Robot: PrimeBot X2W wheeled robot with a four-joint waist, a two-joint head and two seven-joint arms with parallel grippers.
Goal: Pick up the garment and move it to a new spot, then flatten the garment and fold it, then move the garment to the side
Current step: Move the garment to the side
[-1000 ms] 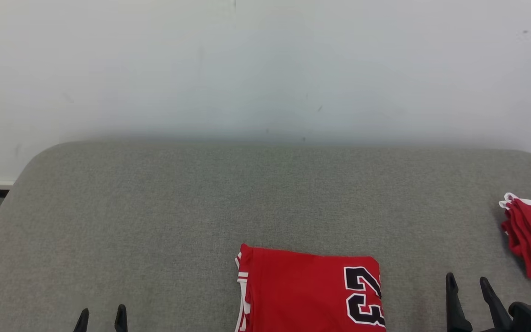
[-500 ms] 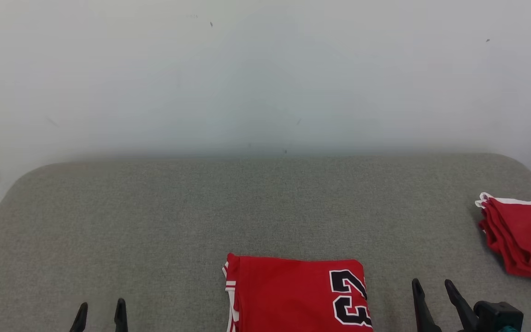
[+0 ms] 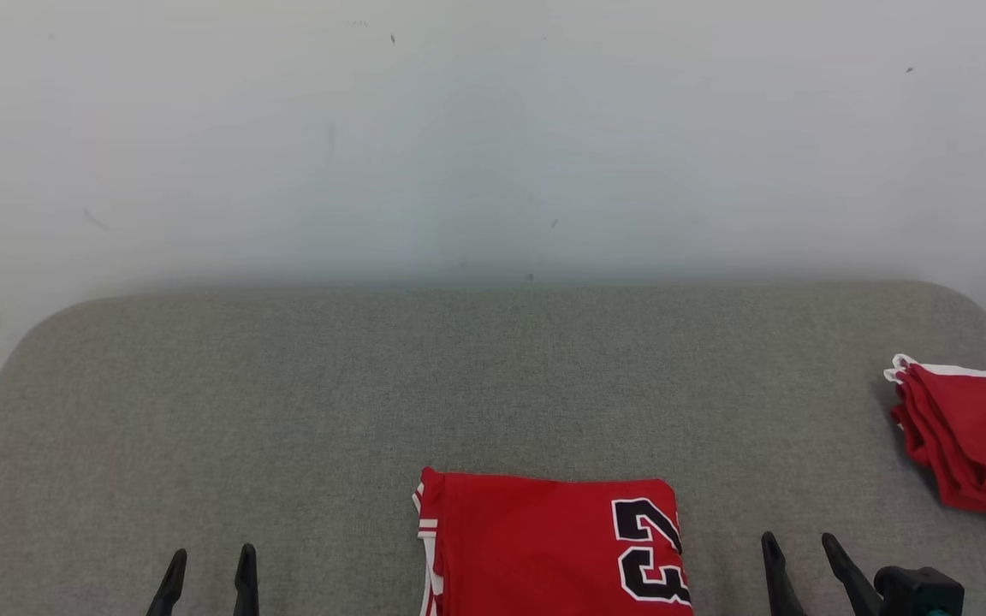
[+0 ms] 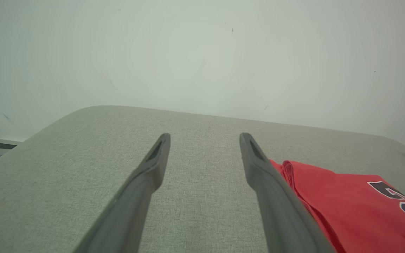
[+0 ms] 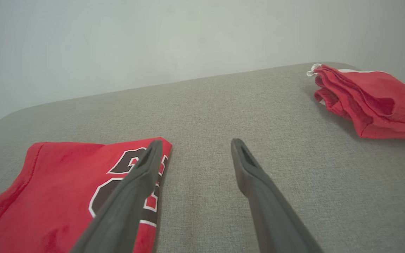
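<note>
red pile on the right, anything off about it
Yes: the red pile at the right edge of the grey surface is bunched, its layers fanned and askew, unlike the flat, squarely folded numbered jersey. No damage shows.

I see a grey surface (image 3: 288, 385) covered with woven fabric, and its two far corners are rounded. Two things lie directly on it. A folded red garment (image 3: 536, 547) lies flat in the near part, a little right of the middle, and it shows a black number outlined in white. A second red pile (image 3: 968, 445) with white trim, folded more loosely, lies at the right side, well apart from the first.
</note>
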